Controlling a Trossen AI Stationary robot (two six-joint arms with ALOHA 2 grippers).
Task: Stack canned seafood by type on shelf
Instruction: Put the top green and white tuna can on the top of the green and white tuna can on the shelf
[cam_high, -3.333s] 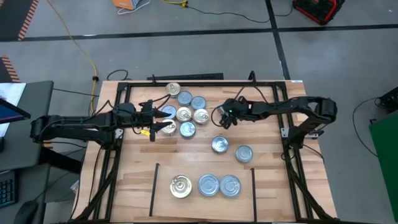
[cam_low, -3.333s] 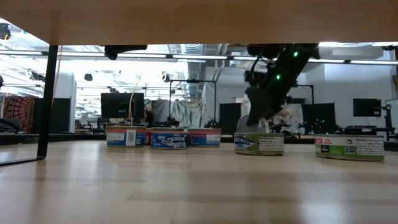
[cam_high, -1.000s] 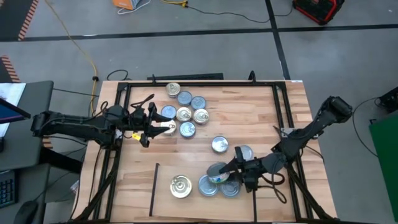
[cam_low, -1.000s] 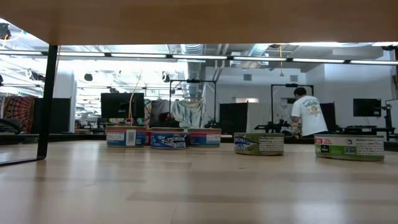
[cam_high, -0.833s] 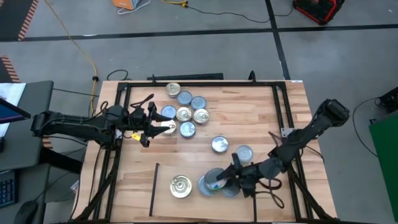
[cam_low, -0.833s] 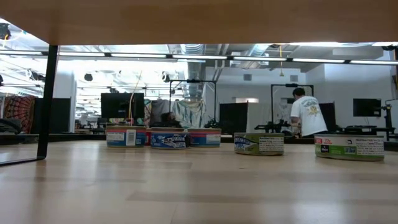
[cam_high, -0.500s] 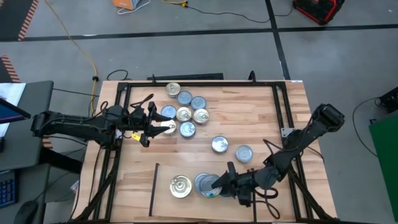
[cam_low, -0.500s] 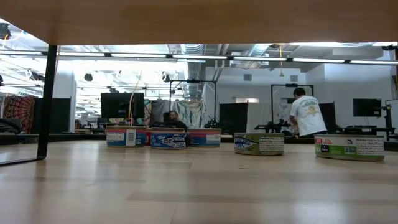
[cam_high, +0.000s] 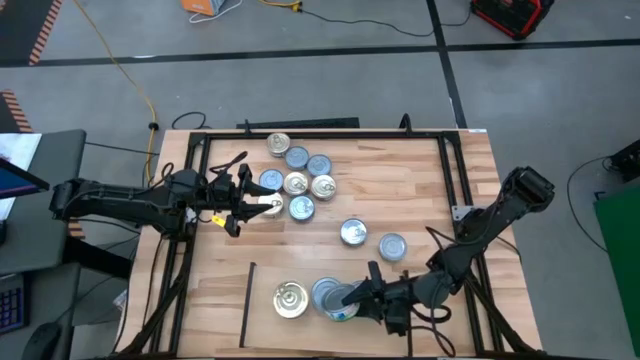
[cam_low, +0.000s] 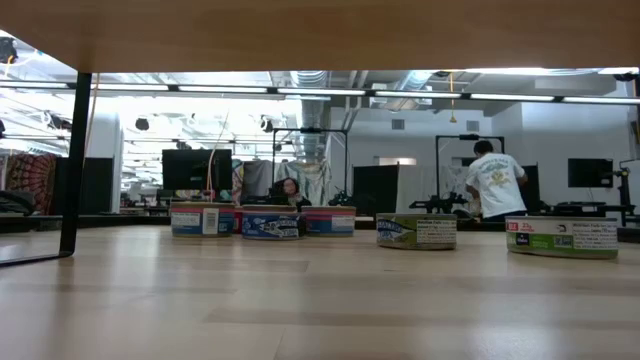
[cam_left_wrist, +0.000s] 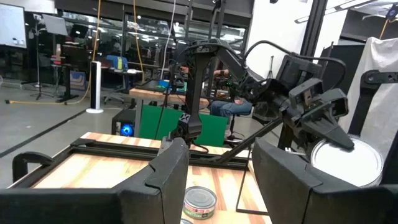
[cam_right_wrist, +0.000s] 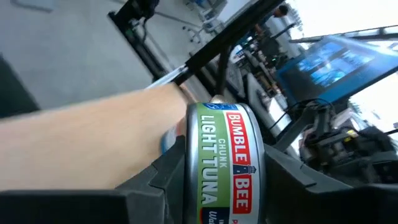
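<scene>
Shelf (cam_high: 262, 300): near edge of the table; I have swung my right arm over here from the far loose cluster.
Right gripper (cam_high: 350, 297): fingers part-closed, clamped across a tin of tuna (cam_right_wrist: 225, 163), now over the shelf's middle tin (cam_high: 325, 293); I judge it still too tipped to set down.
Left gripper (cam_high: 250, 199): waiting at the far-left cluster (cam_high: 297, 170), fingers apart, holding nothing.
Label: "BUMBLE BEE", "CHUNK LIGHT TUNA".
</scene>
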